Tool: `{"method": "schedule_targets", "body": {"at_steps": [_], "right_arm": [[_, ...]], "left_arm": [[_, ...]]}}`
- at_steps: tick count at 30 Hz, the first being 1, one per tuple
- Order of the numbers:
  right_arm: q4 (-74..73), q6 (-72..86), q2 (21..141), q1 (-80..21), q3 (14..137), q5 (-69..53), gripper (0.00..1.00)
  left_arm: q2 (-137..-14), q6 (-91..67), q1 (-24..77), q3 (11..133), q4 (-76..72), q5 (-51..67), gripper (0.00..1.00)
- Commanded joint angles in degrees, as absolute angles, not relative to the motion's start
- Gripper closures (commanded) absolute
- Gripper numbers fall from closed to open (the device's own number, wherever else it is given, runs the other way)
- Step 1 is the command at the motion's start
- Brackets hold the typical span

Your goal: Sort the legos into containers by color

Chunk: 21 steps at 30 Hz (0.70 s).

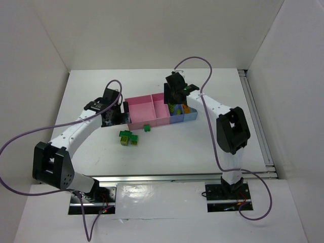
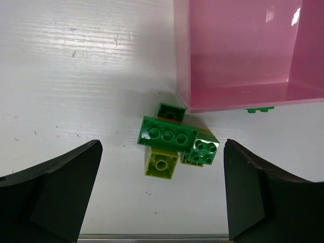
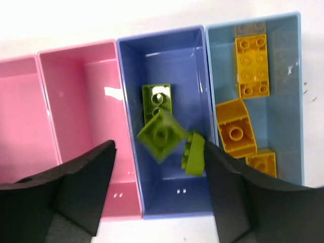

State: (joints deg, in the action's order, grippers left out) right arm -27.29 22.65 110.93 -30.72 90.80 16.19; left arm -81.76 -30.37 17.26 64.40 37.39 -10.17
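Four joined containers (image 1: pixel 152 109) stand mid-table: two pink, then a blue bin (image 3: pixel 172 61) and a light blue bin (image 3: pixel 291 101). My right gripper (image 3: pixel 159 169) hangs open over the blue bin. A blurred lime lego (image 3: pixel 161 134) is loose between its fingers, and a second lime piece (image 3: pixel 194 154) lies in the bin below. Another lime lego (image 3: pixel 156 100) lies in that bin. Orange legos (image 3: pixel 251 66) fill the light blue bin. My left gripper (image 2: pixel 162 195) is open above the table, just short of a cluster of dark green (image 2: pixel 167 134) and lime (image 2: pixel 162 163) legos.
A single dark green lego (image 1: pixel 147 128) lies just in front of the pink bins. The wide pink bin (image 2: pixel 243 50) sits beyond the cluster. A metal rail (image 1: pixel 177 178) runs along the table's near edge, and white walls enclose the table.
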Motion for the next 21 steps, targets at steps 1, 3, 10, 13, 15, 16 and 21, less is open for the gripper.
{"method": "schedule_targets", "body": {"at_steps": [1,3,10,13,15,16,21], "right_arm": [[-27.24,21.8,111.71,-30.32,96.67,18.28,0.21],[-27.25,22.41,110.49,-30.32,96.68,20.12,0.18],[-20.4,23.03,96.63,-31.55,83.25,21.01,0.23],[-19.07,23.03,92.13,-32.86,76.48,18.46,0.23],[-20.21,23.55,90.8,-34.35,73.06,18.46,0.2],[-20.21,23.55,90.27,-34.89,72.08,18.46,0.2],[-20.83,24.61,88.77,-36.12,68.82,18.46,0.2]], "left_arm": [[-80.16,-29.98,16.35,63.9,37.27,-10.44,0.0],[-80.85,-28.31,15.64,64.95,38.84,-11.25,0.0],[-80.77,-27.51,13.45,63.73,37.98,-8.45,0.08],[-78.93,-25.93,13.45,60.3,36.47,-8.96,0.09],[-78.93,-24.53,13.45,59.5,36.47,-8.96,0.09],[-78.93,-24.52,13.45,58.89,36.47,-8.96,0.09],[-78.4,-26.97,13.45,56.96,35.34,-3.27,0.11]]}}
